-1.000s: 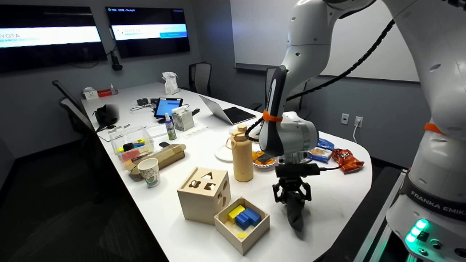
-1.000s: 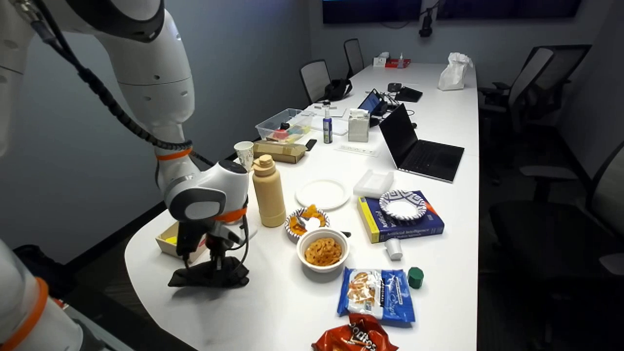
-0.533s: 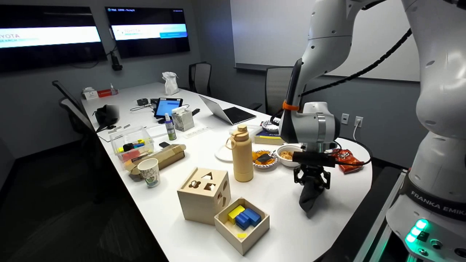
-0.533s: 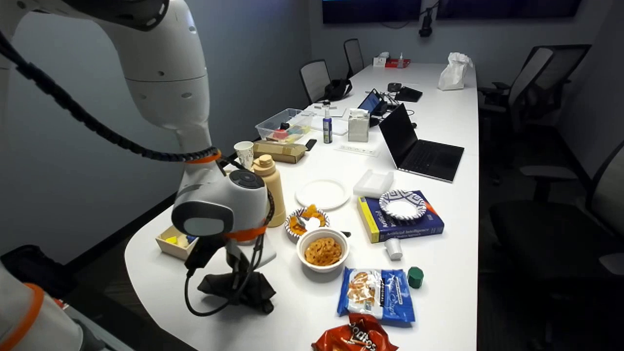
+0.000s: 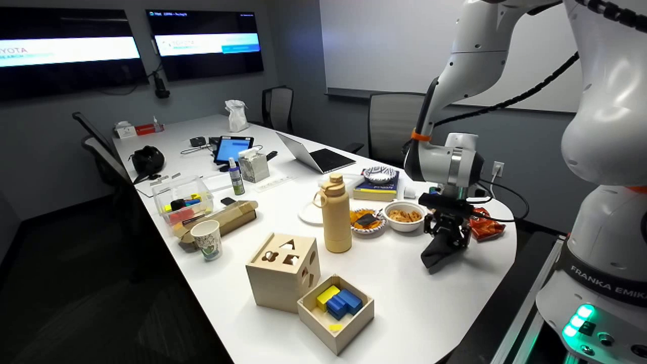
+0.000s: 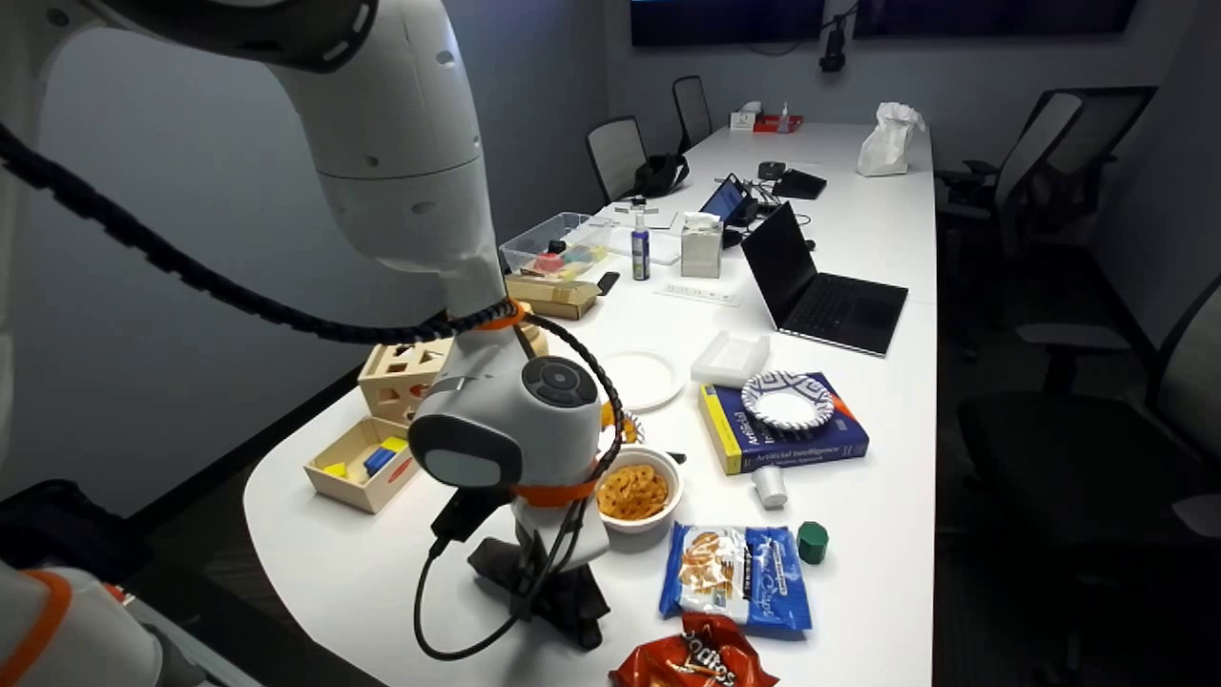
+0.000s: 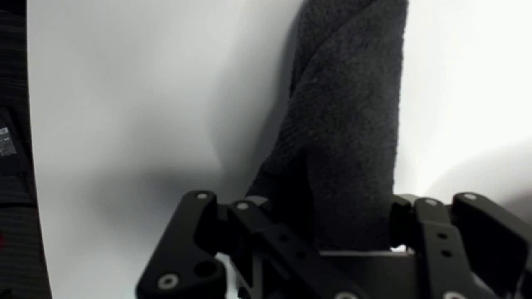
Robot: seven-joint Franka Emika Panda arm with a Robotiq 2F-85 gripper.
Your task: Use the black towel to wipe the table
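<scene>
Gripper (image 5: 447, 234) clamped on blk towel (image 7: 349, 116), low at tabletop (image 5: 399, 313) nr red bag (image 5: 486, 223) & white bowl (image 5: 403, 226) — contact unclear. Risk: wide sweep cld clip bowl, tip it; bunched folds prob wipe patchy.

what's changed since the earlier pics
The gripper, still holding the black towel, has moved across the table, away from the wooden tray and toward the red chip bag; nothing was newly grasped or released. The tray, bag and tan bottle stayed put.
</scene>
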